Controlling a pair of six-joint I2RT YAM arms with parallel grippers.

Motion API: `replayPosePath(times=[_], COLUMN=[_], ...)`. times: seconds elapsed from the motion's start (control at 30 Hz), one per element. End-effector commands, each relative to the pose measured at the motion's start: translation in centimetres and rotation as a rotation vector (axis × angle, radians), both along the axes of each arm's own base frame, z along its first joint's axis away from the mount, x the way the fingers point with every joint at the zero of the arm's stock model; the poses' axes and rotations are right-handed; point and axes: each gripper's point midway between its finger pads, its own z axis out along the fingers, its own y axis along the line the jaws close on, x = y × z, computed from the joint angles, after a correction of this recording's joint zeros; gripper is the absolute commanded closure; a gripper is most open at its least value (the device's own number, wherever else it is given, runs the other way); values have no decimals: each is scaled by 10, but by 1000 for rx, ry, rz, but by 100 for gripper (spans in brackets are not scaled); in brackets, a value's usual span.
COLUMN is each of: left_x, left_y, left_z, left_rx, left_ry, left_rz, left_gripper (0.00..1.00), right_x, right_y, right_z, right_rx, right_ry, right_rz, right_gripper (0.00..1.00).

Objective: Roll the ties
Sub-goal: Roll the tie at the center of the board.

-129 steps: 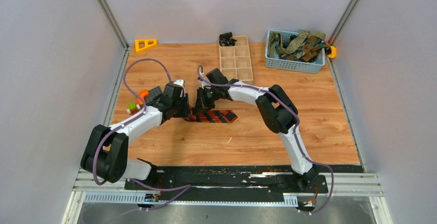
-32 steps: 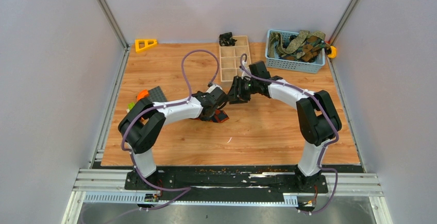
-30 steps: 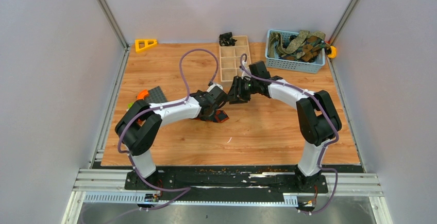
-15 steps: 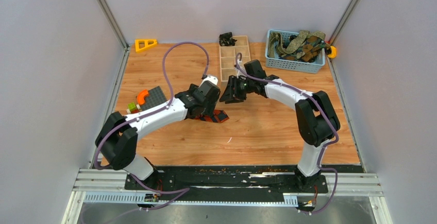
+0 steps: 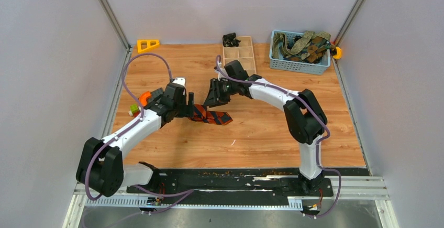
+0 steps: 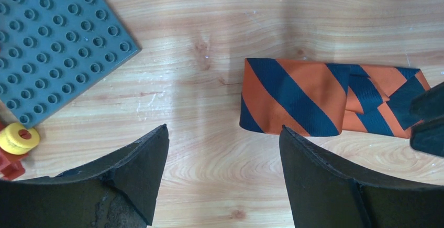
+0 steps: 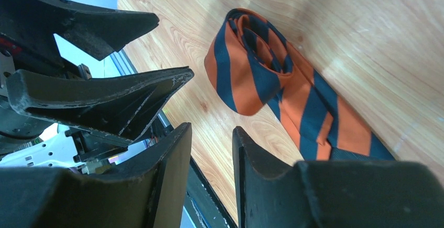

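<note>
An orange and navy striped tie (image 5: pixel 210 116) lies on the wooden table, loosely rolled at its left end (image 7: pixel 250 63) with a flat tail running right. My left gripper (image 5: pixel 186 108) stands open just left of the roll (image 6: pixel 291 99), nothing between its fingers (image 6: pixel 224 128). My right gripper (image 5: pixel 212 100) hovers just behind the tie with a narrow gap between its jaws (image 7: pixel 210 128), holding nothing. Olive and brown ties (image 5: pixel 303 43) are heaped in the blue basket.
A blue basket (image 5: pixel 299 65) stands at the back right, with a wooden compartment tray (image 5: pixel 240 63) left of it and a dark bundle (image 5: pixel 229 40) at the tray's far end. A grey studded baseplate (image 6: pixel 52 39) and small bricks (image 5: pixel 142 99) lie at the left. A yellow triangle (image 5: pixel 148 44) sits back left.
My left gripper let go, opened and drew back to the left of the tie. More of the tie now shows, its roll looser. My right arm rose.
</note>
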Motion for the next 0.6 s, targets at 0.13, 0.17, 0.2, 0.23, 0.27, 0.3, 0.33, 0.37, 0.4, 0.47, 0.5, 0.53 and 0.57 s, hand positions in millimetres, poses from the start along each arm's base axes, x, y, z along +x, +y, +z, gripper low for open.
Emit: replayPosePath(times=[0.13,0.17,0.2,0.23,0.27,0.3,0.33,0.37,0.4,0.47,0.5,0.53,0.57], left_x=[15,15,16,16,17,17,17,17,17,18,19,18,18], left_y=[1,3,4,4,5,6,6,6,6,6,6,4,2], left_z=[9,9,8,7,7,6,6,5,4,4,4,3,2], left_rx=[-225,-231,-236,-240,-245,-248,-253,-257,-261,-265,-265,-276,-284], left_ry=[-88,-90,-90,-91,-94,-93,-95,-94,-94,-98,-100,-96,-93], left_rz=[49,52,54,57,60,62,63,62,61,61,61,50,41], left_gripper=[17,17,17,17,17,17,17,17,17,17,17,17,17], right_x=[-2,-2,-2,-2,-2,-1,0,0,1,2,2,2,3], right_y=[32,34,35,36,37,38,39,39,40,41,42,43,42], right_z=[4,2,0,-2,-3,-6,-8,-10,-12,-14,-16,-16,-17], right_rx=[18,18,15,13,12,10,7,4,2,3,2,2,1], right_ry=[0,2,4,7,10,13,14,17,20,24,27,28,30], right_rz=[37,42,43,44,46,46,46,46,47,48,50,50,50], right_gripper=[68,69,70,71,72,73,74,75,75,76,77,77,77])
